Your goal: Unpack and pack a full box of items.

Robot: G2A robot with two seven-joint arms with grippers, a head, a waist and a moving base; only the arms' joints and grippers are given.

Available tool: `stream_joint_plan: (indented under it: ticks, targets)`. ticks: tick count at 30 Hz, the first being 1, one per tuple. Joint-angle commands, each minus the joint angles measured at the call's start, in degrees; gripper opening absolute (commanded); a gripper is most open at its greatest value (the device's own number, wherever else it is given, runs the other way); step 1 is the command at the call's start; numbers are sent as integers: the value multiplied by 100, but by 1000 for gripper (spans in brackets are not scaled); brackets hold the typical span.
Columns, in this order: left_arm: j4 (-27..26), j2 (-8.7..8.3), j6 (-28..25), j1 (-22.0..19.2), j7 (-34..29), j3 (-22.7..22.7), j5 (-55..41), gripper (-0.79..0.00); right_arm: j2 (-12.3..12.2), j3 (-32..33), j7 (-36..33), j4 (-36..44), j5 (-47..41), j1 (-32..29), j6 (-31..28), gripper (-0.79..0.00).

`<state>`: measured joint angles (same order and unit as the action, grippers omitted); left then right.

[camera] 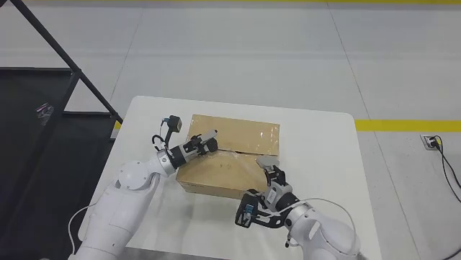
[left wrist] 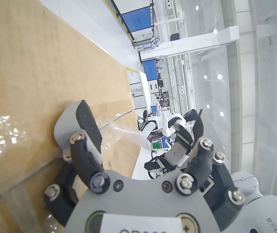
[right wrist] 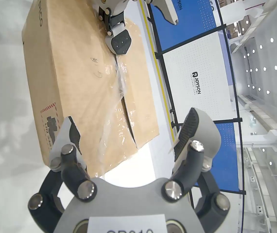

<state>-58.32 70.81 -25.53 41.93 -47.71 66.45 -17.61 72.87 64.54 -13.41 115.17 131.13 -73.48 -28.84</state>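
On the white table [camera: 317,145] the cardboard box [camera: 227,168] is sitting, stiff, probably heavy, best gripped at its flap edges. Its seam tape [right wrist: 119,86] is peeling; the spread left gripper [camera: 204,145] is touching it, the spread right gripper [camera: 269,165] hovering at the box's other end.

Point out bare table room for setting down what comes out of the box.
Widest bare patch: table between the box and the table's right edge. A narrow strip runs between box and far edge. Crowded: over the box and its near side, with left gripper and right gripper there.

Overhead, two wrist views; shared box [camera: 238,136]
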Motion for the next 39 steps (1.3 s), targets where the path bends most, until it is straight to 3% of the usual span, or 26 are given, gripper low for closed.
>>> stream_joint_plan:
  ticks: [1, 6, 14, 21, 28, 39]
  targets:
    - [14, -2, -6, -4, -5, 9, -3, 0, 27, 36, -239, -93, -391, 91, -216, -785]
    - [30, -2, -21, -11, 4, 17, -4, 0, 121, 148, -1005, -326, -1644, 330, -624, -785]
    - [76, 7, -43, -41, -40, 1, -37, 0, 204, 345, -1783, -467, -3201, 586, -691, -785]
    - [94, 10, -64, -46, -33, -3, -25, 0, 217, 417, -1729, -596, -3821, 791, -682, -785]
    - [27, 9, -100, 10, -37, -6, -25, 0, 223, 577, -1328, -1249, -4804, 1232, -982, -785]
    - [-533, -30, -121, 220, -73, 58, 37, 0, 171, 723, -1001, -1673, -5174, 1332, -977, -785]
